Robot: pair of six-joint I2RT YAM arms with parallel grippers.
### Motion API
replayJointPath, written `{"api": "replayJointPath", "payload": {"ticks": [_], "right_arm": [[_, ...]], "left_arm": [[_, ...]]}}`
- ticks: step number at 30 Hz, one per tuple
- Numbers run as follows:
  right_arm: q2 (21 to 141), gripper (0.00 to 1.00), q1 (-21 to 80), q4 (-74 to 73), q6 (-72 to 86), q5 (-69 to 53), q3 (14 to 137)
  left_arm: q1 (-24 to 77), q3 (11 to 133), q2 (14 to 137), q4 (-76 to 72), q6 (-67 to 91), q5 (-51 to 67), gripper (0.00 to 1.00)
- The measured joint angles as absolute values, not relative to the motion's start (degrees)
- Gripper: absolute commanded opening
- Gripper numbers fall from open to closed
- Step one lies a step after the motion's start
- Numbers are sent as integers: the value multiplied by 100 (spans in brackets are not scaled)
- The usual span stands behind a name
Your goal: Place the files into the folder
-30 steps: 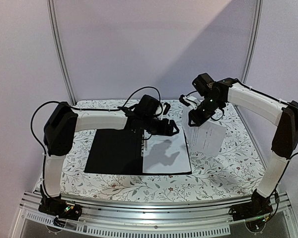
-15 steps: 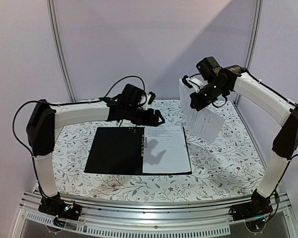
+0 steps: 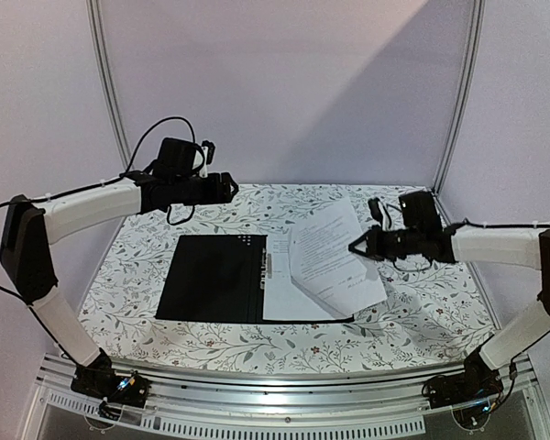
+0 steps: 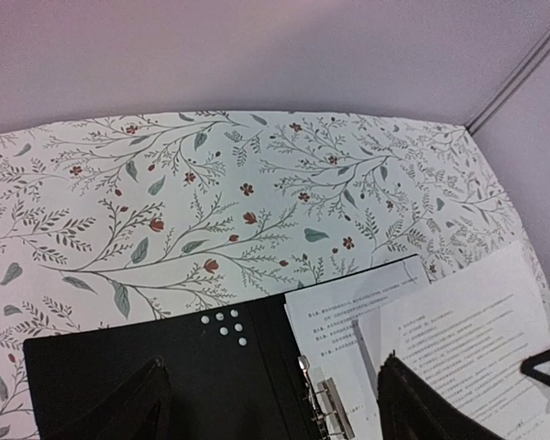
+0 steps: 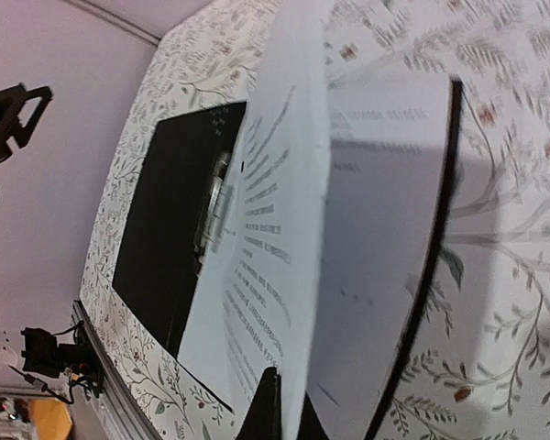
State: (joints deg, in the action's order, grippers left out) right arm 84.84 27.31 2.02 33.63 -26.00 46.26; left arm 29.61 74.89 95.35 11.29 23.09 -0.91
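The folder (image 3: pixel 211 280) lies open on the table, black inside, with its metal clip (image 3: pixel 267 266) at the spine. One white file (image 3: pixel 302 302) lies flat on its right half. A second white file (image 3: pixel 328 246) with fine black text is tilted over that half, and my right gripper (image 3: pixel 357 247) is shut on its right edge. The right wrist view shows this held sheet (image 5: pixel 275 229) curled above the folder (image 5: pixel 165 220). My left gripper (image 3: pixel 227 188) hangs open and holding nothing, high over the back left. Its fingers (image 4: pixel 137 408) frame the folder (image 4: pixel 165 367).
A floral cloth (image 3: pixel 412 312) covers the table. Pale walls with metal posts (image 3: pixel 110 101) close in the back and sides. An aluminium rail (image 3: pixel 284 385) runs along the near edge, with both arm bases on it.
My right arm has come down from high at the back right, bringing its sheet low over the folder's right half. My left arm has pulled back and up to the left, off the folder.
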Motion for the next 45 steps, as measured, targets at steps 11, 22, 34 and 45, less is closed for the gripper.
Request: {"api": "replayJointPath", "payload": {"ticks": [11, 22, 34, 45], "right_arm": [[8803, 0, 2703, 3087, 5221, -2460, 2888], [8993, 0, 2602, 3236, 5391, -2578, 3822], [9817, 0, 2099, 2799, 5349, -2987, 4073], [9778, 0, 1841, 1863, 4442, -2965, 4845]], "left_arm": [[2961, 7408, 9824, 1120, 2316, 121, 78], [2932, 7408, 9900, 1096, 2320, 320, 78], [2917, 7408, 9942, 1096, 2340, 395, 78], [2880, 7408, 9983, 1096, 2357, 445, 78]]}}
